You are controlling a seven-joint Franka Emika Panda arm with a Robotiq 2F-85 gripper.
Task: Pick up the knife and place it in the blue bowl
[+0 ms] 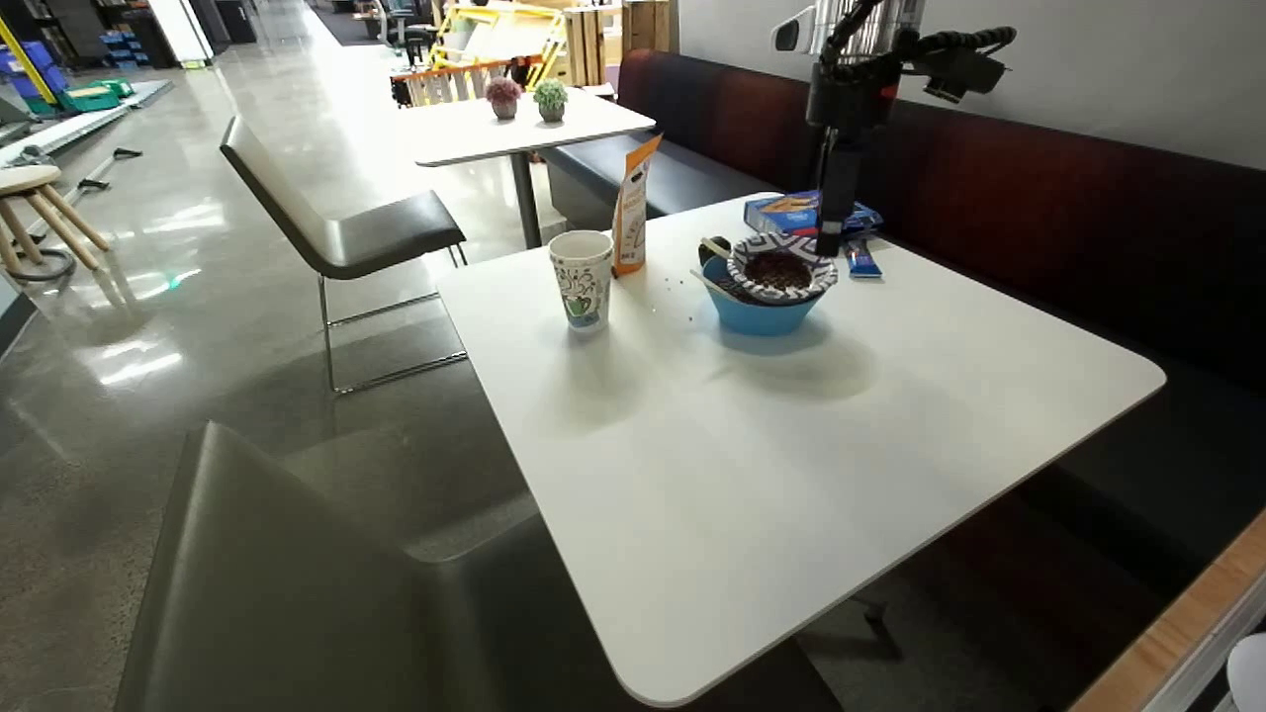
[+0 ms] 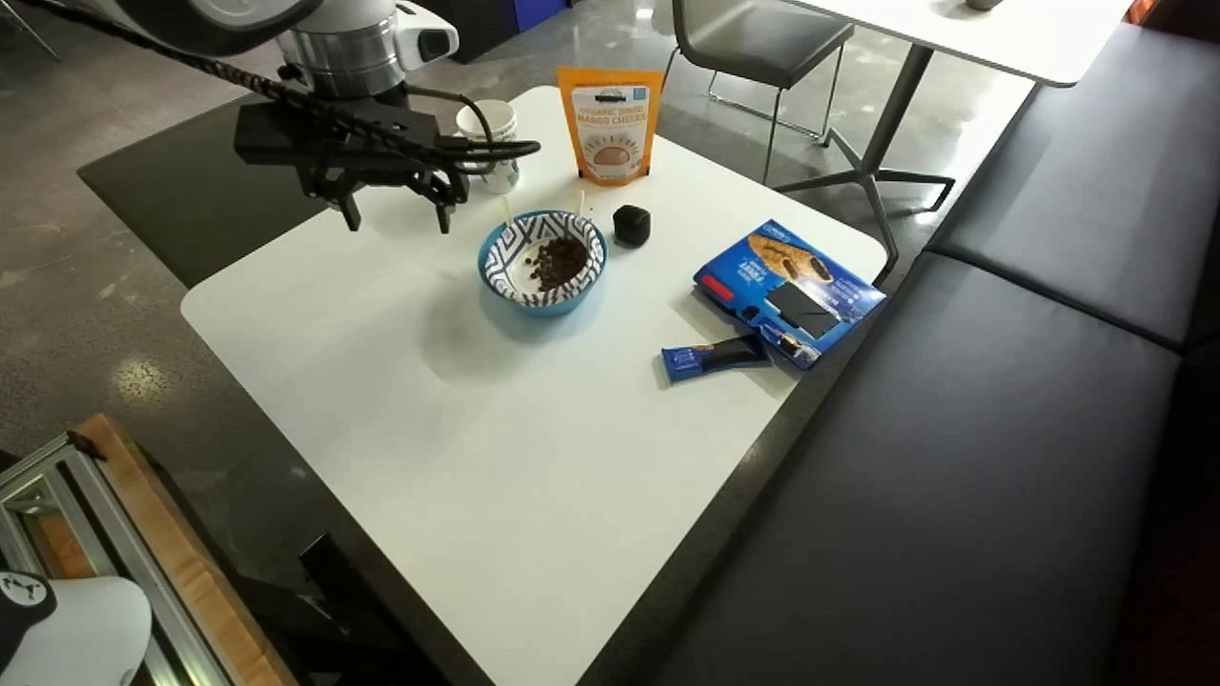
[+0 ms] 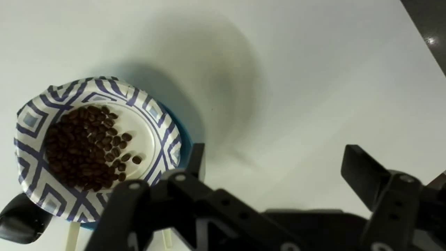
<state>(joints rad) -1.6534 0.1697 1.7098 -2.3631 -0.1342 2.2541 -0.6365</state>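
The blue bowl stands on the white table, also in an exterior view and the wrist view. A patterned paper bowl with dark brown beans sits inside it. Two thin pale utensil handles stick out between the bowls, in an exterior view and the wrist view. I cannot tell which is the knife; their lower parts are hidden. My gripper is open and empty, above the table beside the bowl. In the wrist view the gripper has one finger overlapping the blue rim.
A paper cup and an upright orange pouch stand behind the bowl. A small black object sits close beside the bowl. A blue box and a flat blue packet lie near the bench.
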